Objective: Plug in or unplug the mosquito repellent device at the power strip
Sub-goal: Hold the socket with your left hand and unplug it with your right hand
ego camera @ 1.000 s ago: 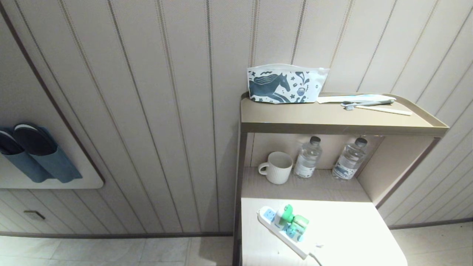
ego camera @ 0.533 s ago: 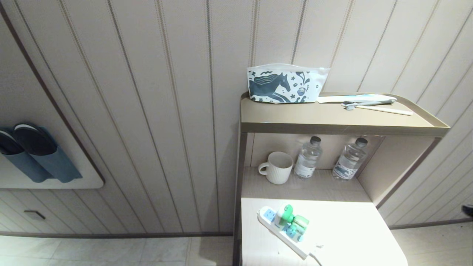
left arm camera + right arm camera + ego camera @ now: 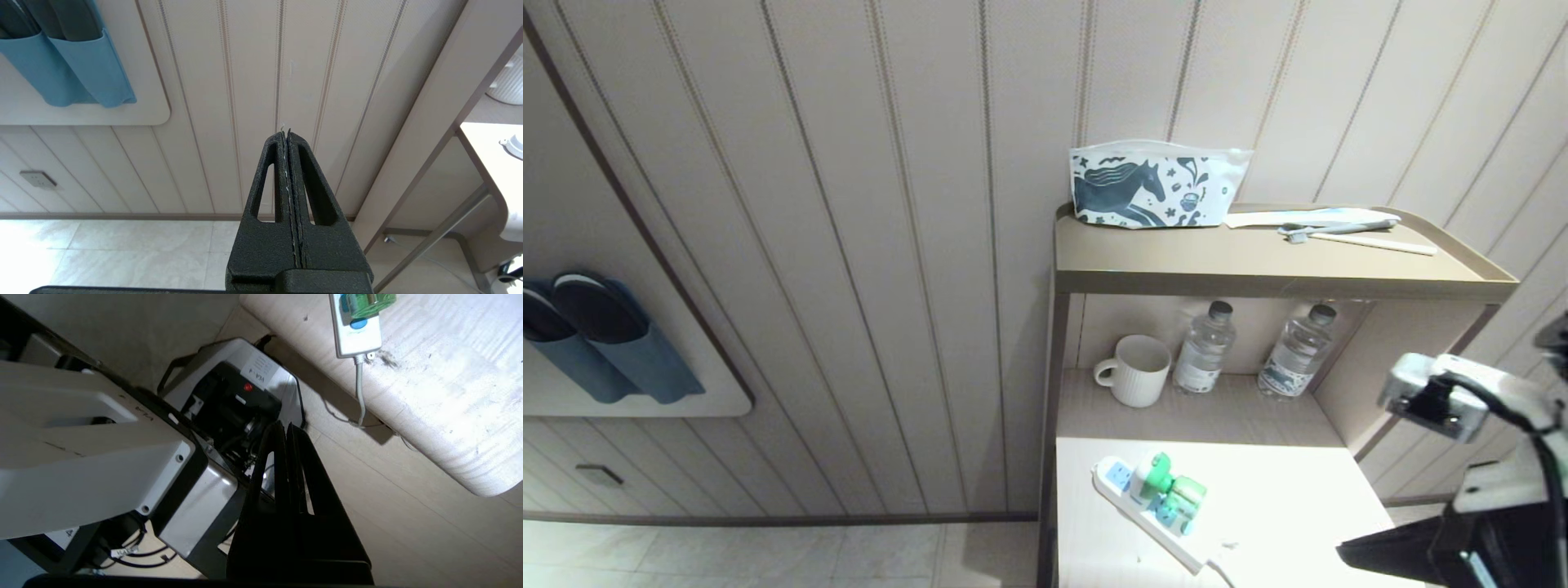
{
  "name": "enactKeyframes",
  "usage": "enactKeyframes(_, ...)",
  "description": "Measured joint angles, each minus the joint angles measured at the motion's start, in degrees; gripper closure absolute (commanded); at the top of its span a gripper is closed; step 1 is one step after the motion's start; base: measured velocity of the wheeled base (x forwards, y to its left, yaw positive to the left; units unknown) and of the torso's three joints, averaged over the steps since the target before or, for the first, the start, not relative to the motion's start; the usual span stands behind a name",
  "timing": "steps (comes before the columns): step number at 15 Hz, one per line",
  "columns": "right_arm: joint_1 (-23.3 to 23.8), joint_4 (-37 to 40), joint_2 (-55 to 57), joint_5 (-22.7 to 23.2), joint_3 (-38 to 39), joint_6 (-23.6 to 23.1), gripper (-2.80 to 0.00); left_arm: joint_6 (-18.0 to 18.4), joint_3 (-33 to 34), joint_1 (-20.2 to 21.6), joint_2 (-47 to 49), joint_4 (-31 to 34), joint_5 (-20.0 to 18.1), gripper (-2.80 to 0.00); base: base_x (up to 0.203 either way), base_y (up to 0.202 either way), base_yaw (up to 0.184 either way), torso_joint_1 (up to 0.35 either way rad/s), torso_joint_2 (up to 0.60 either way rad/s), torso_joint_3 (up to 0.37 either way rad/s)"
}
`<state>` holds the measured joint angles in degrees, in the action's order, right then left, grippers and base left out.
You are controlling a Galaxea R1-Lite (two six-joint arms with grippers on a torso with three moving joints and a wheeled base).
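Nearest to us, our right gripper (image 3: 286, 430) has its fingers pressed together on nothing, low beside the table edge and pointing toward our own base; we judge it is only starting its reach. Our left gripper (image 3: 288, 136) is likewise closed and empty, parked facing the wall panels.

On the white tabletop (image 3: 1282, 490) the power strip (image 3: 1147, 510) lies diagonally, its cord running off the near edge. The mosquito repellent device (image 3: 1168, 488) sits plugged into it, green head up, so unplugging looks to be the job.

Beyond, a mug (image 3: 1134, 370) and two water bottles (image 3: 1202, 349) stand on the shelf.

A second ago no arm showed in the head view; now our right arm (image 3: 1462, 400) has swung in at the right.
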<state>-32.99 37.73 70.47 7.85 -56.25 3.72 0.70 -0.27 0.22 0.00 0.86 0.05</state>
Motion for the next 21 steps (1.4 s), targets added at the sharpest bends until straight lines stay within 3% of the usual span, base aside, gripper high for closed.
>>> enactKeyframes(8,2.5,-0.3,16.0,-2.4,0.0,-12.2,0.00,0.0,0.0,0.0,0.0,0.0,0.0,0.00,0.000,0.000,0.000,0.000,0.00,0.000)
enactKeyframes(9,2.7,-0.6,17.5,-2.7,0.1,-12.8,-2.80,0.0,0.0,0.0,0.0,0.0,0.0,0.00,0.000,0.000,0.000,0.000,0.00,0.000)
enactKeyframes(18,3.9,-8.6,30.9,-6.6,-2.8,-19.1,-2.80,0.0,0.0,0.0,0.0,0.0,0.0,0.00,0.000,0.000,0.000,0.000,0.00,0.000)
enactKeyframes(21,4.0,-13.7,33.8,-9.4,-3.5,-23.8,-2.80,0.0,0.0,0.0,0.0,0.0,0.0,0.00,0.000,0.000,0.000,0.000,0.00,0.000)
